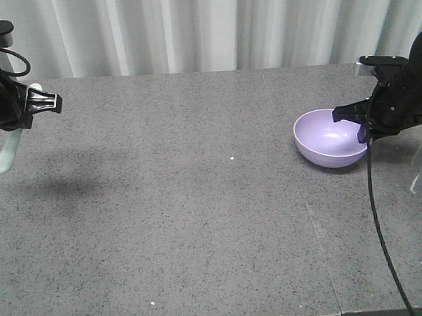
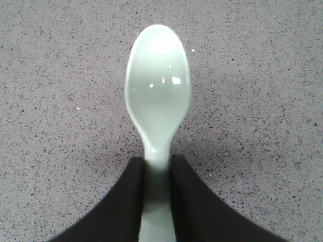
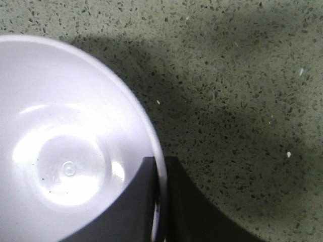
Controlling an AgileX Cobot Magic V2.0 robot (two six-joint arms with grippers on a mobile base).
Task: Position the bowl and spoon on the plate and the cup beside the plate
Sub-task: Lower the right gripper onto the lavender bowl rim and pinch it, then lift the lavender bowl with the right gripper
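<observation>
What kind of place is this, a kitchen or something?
Probably a robot test lab: a grey speckled table, a plain white curtain behind it, the left gripper holding a spoon, the right gripper gripping a bowl by its rim.

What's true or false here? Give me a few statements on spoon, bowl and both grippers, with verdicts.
1. The left gripper is shut on the spoon. True.
2. The spoon lies on the table. False: it hangs above it, held by its handle.
3. The right gripper pinches the rim of the bowl. True.
4. The spoon is in the bowl. False: the bowl is empty.
5. The bowl sits on a plate. False: no plate is in view.
</observation>
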